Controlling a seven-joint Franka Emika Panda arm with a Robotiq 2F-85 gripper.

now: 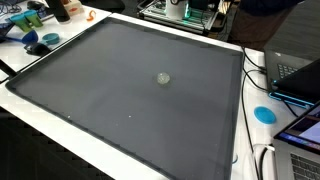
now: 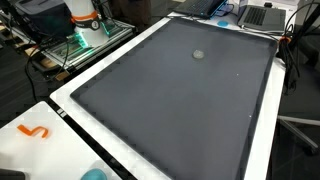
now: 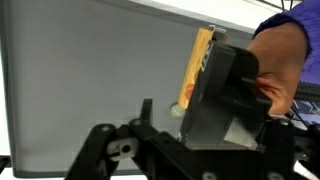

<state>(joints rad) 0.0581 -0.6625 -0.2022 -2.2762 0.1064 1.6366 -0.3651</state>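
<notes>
Ball (image 1: 163,78), small, pale grey and faintly speckled, lying alone near the middle of a large dark grey mat (image 1: 100,95) that covers most of a white worktop (image 1: 252,140). Both exterior views show it well apart from every edge of the mat. In the wrist view the end effector (image 3: 185,145) fills the lower frame as dark linkages and brackets. It shows only one fingertip, so I cannot tell whether it is spread or closed, and nothing can be seen gripped. Just beyond it a person's hand (image 3: 282,68), in a blue sleeve, rests on a black block (image 3: 225,95) with a yellowish strip (image 3: 197,65) along its side. A pale speck beside the block may be the ball, though that is unclear. By its look the ball is light and possibly soft, and being round it would likely roll at a glancing touch on the smooth mat. The safest hold would be from straight above, with the fingers closing on opposite sides across its widest part.
</notes>
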